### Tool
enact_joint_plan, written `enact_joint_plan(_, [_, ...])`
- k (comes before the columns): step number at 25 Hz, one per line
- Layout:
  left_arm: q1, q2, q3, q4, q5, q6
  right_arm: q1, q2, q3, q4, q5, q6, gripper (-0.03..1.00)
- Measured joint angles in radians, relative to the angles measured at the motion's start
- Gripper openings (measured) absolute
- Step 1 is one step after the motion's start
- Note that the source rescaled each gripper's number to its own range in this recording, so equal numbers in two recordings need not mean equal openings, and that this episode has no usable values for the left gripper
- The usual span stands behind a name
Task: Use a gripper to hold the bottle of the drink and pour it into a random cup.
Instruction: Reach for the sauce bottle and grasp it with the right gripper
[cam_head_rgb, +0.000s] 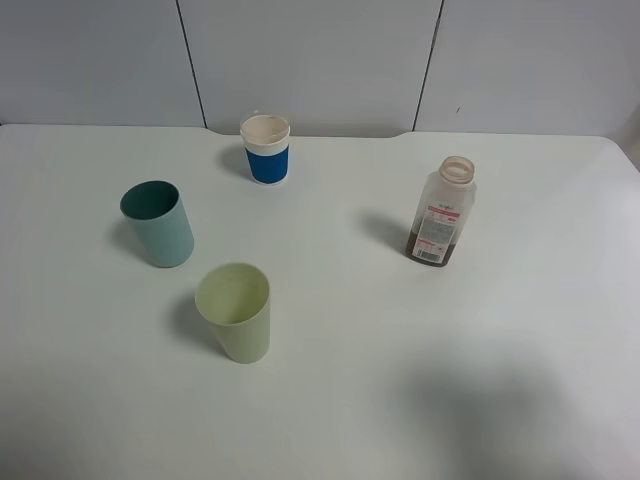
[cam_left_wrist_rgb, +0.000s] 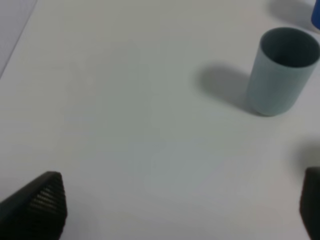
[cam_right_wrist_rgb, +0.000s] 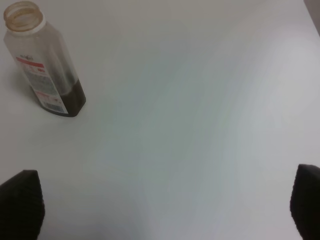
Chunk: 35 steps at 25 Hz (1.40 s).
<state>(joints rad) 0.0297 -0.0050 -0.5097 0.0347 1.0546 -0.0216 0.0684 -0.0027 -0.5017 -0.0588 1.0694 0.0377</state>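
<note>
Three cups — a yellow-green cup (cam_head_rgb: 234, 312), a teal cup (cam_head_rgb: 158, 225), a blue-banded cup (cam_head_rgb: 266, 150) — and one bottle (cam_head_rgb: 440, 215).

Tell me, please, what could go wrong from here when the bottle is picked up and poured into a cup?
1. The bottle stands uncapped. If the right gripper clips it with its open fingers on the approach, it may topple and spill the brown drink.
2. The yellow-green cup sits near the teal cup. The tilted bottle or the arm might knock one over.
</note>
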Motion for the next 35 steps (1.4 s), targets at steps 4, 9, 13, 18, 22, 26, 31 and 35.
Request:
enact_joint_plan(4, [0.0, 0.0, 0.0, 0.0, 0.0, 0.0, 0.0, 0.0, 0.0, 0.0, 0.0, 0.0, 1.0])
enact_joint_plan(9, [0.0, 0.0, 0.0, 0.0, 0.0, 0.0, 0.0, 0.0, 0.0, -0.004, 0.0, 0.006, 1.0])
enact_joint_plan(13, [0.0, 0.0, 0.0, 0.0, 0.0, 0.0, 0.0, 0.0, 0.0, -0.006, 0.0, 0.01, 1.0])
enact_joint_plan(18, [0.0, 0.0, 0.0, 0.0, 0.0, 0.0, 0.0, 0.005, -0.034, -0.009, -0.002, 0.01, 1.0])
enact_joint_plan(22, [0.0, 0.0, 0.0, 0.0, 0.0, 0.0, 0.001, 0.084, -0.11, -0.047, -0.017, 0.01, 1.0])
enact_joint_plan(26, [0.0, 0.0, 0.0, 0.0, 0.0, 0.0, 0.037, 0.199, -0.16, -0.069, -0.029, 0.01, 1.0])
enact_joint_plan(31, [0.0, 0.0, 0.0, 0.0, 0.0, 0.0, 0.067, 0.347, -0.182, -0.082, -0.073, 0.01, 1.0])
enact_joint_plan(35, [0.0, 0.0, 0.0, 0.0, 0.0, 0.0, 0.07, 0.456, -0.182, -0.081, -0.116, 0.01, 1.0])
